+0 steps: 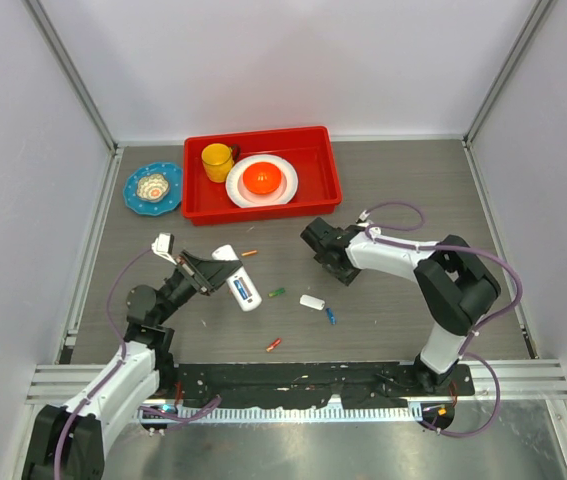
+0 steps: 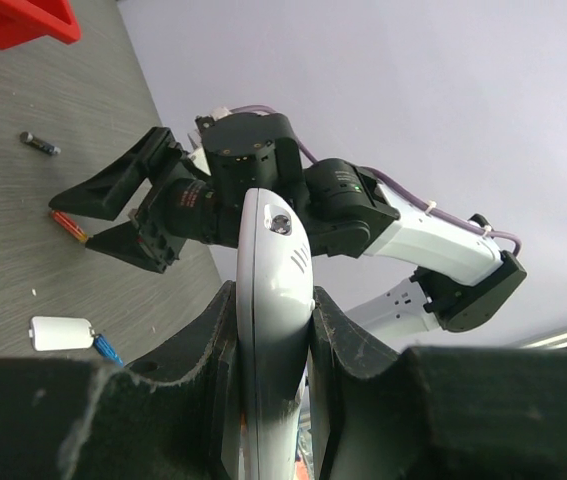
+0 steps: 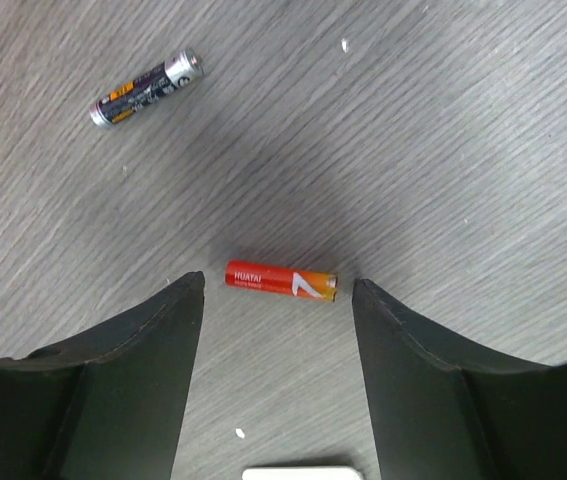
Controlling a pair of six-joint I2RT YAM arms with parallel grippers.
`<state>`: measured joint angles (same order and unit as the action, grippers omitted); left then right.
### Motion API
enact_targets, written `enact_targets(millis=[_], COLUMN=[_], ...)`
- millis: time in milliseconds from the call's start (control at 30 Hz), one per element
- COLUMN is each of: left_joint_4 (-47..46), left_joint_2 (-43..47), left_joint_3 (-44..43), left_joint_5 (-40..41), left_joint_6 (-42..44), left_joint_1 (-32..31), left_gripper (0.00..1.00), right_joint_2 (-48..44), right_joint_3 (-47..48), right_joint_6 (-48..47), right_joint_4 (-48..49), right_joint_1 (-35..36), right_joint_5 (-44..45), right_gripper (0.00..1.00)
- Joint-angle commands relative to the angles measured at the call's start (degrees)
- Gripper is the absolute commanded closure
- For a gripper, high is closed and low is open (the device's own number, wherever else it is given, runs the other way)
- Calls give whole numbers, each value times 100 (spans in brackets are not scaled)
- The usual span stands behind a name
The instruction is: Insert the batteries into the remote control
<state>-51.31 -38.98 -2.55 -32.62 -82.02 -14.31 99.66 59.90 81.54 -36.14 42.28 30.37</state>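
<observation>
My left gripper (image 1: 208, 272) (image 2: 273, 295) is shut on the white remote control (image 1: 241, 285) (image 2: 275, 250), pinching its sides and holding it above the table. The right gripper (image 1: 331, 262) (image 3: 278, 285) is open and low over the table. A red-orange battery (image 3: 281, 280) (image 2: 68, 225) lies flat between its fingertips, touching neither. A dark battery (image 3: 146, 88) (image 2: 40, 144) lies farther off. On the table lie an orange battery (image 1: 250, 253), a green one (image 1: 277, 293), a blue one (image 1: 330, 316) and a red one (image 1: 274, 344). The white cover (image 1: 312, 301) (image 2: 61, 332) rests beside the blue one.
A red bin (image 1: 195, 196) at the back holds a yellow cup (image 1: 216, 159) and a white plate (image 1: 285, 189) with an orange bowl (image 1: 262, 178). A blue dish (image 1: 152, 188) sits left of it. White walls enclose the table.
</observation>
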Motion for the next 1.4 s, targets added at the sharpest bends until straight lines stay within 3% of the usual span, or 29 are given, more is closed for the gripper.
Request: enact_targets(millis=[0,200,267,333,367,467,500,600,633,867,1367], left_joint_4=[-72,-28,42,95,112,112,112,112,138,165,165], left_joint_2=[-22,66,119,171,189,216,233,233,198,-39,-22], left_joint_3=[0,-9,-18,-35,-44,-79,-88,-149,-245,-440,-317], left_joint_5=[19,-43,-60,-60,-104,-174,-166,-139,-174,-219,-174], left_joint_6=[81,81,81,89,98,151,203,265,317,414,555], left_joint_1=[-29,-29,-29,-29,-28,-55,-64,-160,-195,-573,-758], left_gripper=[100,100,100,100,100,99,100,100,100,99,100], right_joint_2=[-455,-955,-1219,-1737,-1904,-2407,-2329,-1381,-1161,-448,-447], right_joint_3=[171,355,417,121,-12,-444,-348,468,618,813,356], right_joint_6=[-199,-778,-1786,-3216,-4424,-6458,-6684,-7615,-7731,-7908,-7503], right_joint_4=[-262,-411,-342,570,825,1750,1516,411,310,310,704], right_joint_1=[43,131,157,158,149,-26,-114,-264,-256,-326,-686], right_joint_5=[-40,266,417,32,-109,-1951,-2278,-2729,-2790,-3230,-2519], right_gripper=[32,31,31,32,33,35,35,52,58,72,55])
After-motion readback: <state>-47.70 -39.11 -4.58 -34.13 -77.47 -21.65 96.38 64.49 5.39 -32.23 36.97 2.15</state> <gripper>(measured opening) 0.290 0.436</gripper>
